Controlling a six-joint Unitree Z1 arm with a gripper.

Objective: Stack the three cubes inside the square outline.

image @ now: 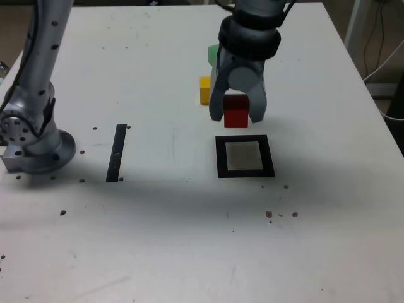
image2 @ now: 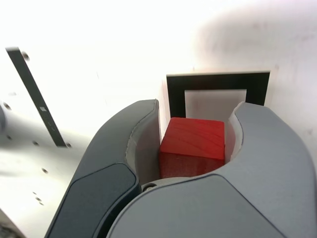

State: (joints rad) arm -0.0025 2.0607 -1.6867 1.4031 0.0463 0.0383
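Between the jaws of the end effector (image: pixel 236 112) sits the red cube (image: pixel 236 116), gripped from both sides, with its lower part poking out past the fingertips in the exterior view. Such a side grip looks deliberate: it leaves the underside free, so the block could be set straight down onto the counter (image: pixel 151 246). It appears to be held above the surface, just beyond the square outline (image: pixel 245 173) as the exterior camera sees it; the wrist view shows the frame's white centre partly hidden behind cube and fingers. Nothing stands in the visible part of that centre, so red is probably meant as the base of the stack. The yellow cube (image: pixel 205 91) and the green cube (image: pixel 213 55) rest farther back, partly covered by the arm, apart from the frame, which keeps the placing spot uncluttered. A short move over the centre seems called for, then lowering; released off-centre, the block would land on the black border.
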